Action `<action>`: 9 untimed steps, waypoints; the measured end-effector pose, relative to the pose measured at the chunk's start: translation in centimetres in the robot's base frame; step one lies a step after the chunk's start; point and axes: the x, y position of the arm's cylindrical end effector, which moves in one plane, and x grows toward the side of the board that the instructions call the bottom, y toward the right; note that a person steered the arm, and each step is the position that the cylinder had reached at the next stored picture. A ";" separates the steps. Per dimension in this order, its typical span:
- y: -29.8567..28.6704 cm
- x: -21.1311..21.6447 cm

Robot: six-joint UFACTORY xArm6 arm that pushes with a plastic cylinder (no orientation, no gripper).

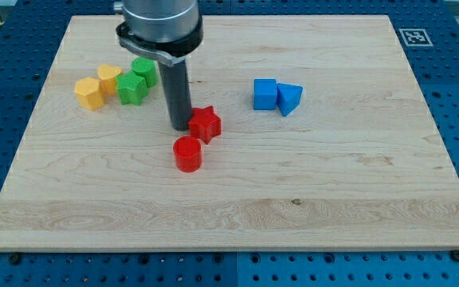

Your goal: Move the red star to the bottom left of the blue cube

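The red star (206,123) lies near the middle of the wooden board. My tip (179,126) stands right at the star's left side, touching or nearly touching it. The blue cube (264,94) sits to the upper right of the star, with a clear gap between them. The rod rises from the tip to the arm's dark body at the view's top.
A blue triangular block (289,99) touches the blue cube's right side. A red cylinder (188,154) stands just below-left of the star. Two yellow blocks (89,92) (108,79) and two green blocks (131,89) (144,70) cluster at the upper left. The board (229,215) has edges all round.
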 end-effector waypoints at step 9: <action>19.7 4.6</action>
